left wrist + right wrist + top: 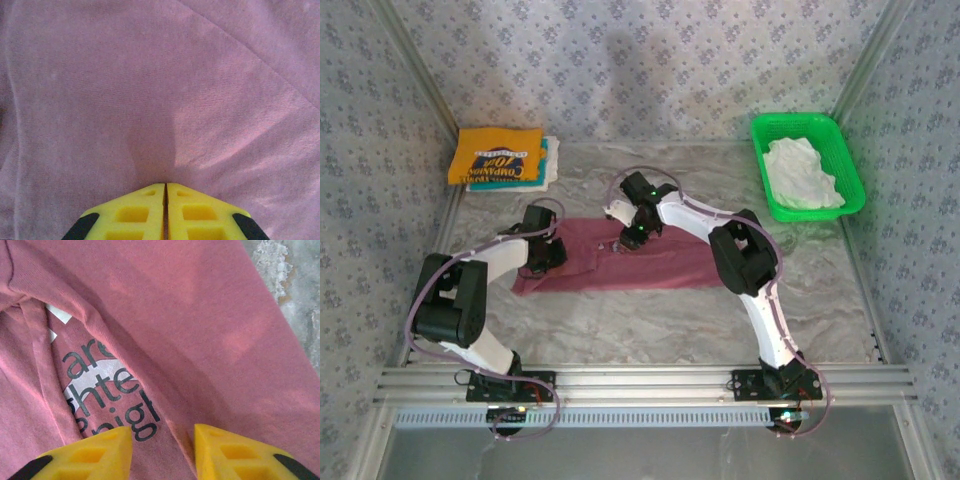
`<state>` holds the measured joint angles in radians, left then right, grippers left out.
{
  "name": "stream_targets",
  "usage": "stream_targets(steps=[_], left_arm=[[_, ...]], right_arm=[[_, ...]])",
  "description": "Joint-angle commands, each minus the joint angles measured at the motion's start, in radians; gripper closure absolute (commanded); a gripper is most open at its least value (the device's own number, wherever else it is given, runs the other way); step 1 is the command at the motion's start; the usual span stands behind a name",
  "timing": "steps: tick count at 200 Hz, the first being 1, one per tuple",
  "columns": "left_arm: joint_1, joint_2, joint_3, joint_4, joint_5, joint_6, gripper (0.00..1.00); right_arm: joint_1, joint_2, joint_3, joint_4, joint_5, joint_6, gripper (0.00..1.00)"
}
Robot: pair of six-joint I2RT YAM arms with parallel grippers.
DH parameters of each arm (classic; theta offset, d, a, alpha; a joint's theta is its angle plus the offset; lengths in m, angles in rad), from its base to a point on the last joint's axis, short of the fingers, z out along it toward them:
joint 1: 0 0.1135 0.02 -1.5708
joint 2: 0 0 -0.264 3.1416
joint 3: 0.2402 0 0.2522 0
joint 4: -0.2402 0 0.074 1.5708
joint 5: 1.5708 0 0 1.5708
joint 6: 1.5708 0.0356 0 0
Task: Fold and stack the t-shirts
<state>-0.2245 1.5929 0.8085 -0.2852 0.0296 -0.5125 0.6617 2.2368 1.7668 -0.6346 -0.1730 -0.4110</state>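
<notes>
Left gripper (165, 185) pinched shut on maroon t-shirt (650, 266), left end; right gripper (162, 432) half-open astride collar-side fold. Risk: catches one layer only, fold skews.

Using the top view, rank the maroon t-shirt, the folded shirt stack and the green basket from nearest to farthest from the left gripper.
1. maroon t-shirt: mid-table, pinched by the left gripper at its left end.
2. folded shirt stack: back left corner.
3. green basket: back right corner, across the table.
</notes>
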Motion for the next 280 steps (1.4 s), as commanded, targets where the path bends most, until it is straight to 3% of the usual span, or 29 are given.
stream_targets(steps=[1,44,58,199,215,232,250,280], left_arm=[[-0.002,0.013,0.017,-0.018,-0.006,0.006,0.9],[-0.002,0.014,0.021,-0.024,-0.01,0.005,0.9],[-0.001,0.014,0.022,-0.025,-0.012,0.005,0.9],[-0.002,-0.093,0.065,-0.143,-0.041,0.039,0.88],[-0.027,-0.099,0.079,-0.15,-0.005,0.084,0.8],[-0.082,-0.096,0.11,-0.18,-0.015,0.103,0.69],[-0.158,-0.073,0.147,-0.197,-0.008,0.109,0.62],[-0.254,0.001,0.187,-0.177,-0.014,0.076,0.62]], right_arm=[[-0.001,0.011,0.002,-0.035,-0.026,-0.027,0.7],[-0.003,-0.004,-0.004,-0.033,-0.038,-0.044,0.97],[-0.003,-0.015,-0.01,-0.024,-0.036,-0.048,1.0],[0.026,-0.146,-0.099,-0.003,0.022,-0.066,1.0],[0.026,-0.133,-0.104,0.002,0.028,-0.066,0.71],[0.025,-0.118,-0.102,0.016,0.03,-0.063,0.59],[0.023,-0.095,-0.089,0.029,0.037,-0.063,0.56],[0.02,-0.067,-0.081,0.069,0.039,-0.063,0.55]])
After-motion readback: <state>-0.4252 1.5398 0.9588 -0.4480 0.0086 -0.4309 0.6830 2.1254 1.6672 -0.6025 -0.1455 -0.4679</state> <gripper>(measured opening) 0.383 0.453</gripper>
